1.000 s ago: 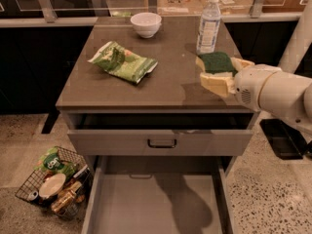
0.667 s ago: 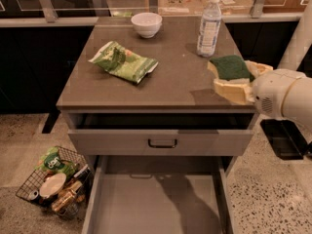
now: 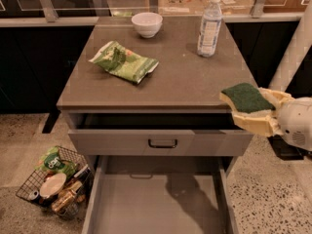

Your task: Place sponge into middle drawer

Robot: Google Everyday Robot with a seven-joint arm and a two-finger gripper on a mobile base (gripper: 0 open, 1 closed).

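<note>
Gripper (image 3: 253,112) at mid-right is clamping the sponge (image 3: 246,97) between its fingers (image 3: 251,124). Dark green scouring face is pointing up.

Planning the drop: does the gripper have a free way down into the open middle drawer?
Likely yes: the gripper holds the sponge at the counter's right edge; the middle drawer is pulled out below, left of it.

End effector (image 3: 237,109) (far right) runs off-frame; middle drawer (image 3: 141,204) cropped below.

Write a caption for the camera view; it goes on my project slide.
The hand grips the sponge at the right front corner of the cabinet top, with the middle drawer pulled out below.
</note>
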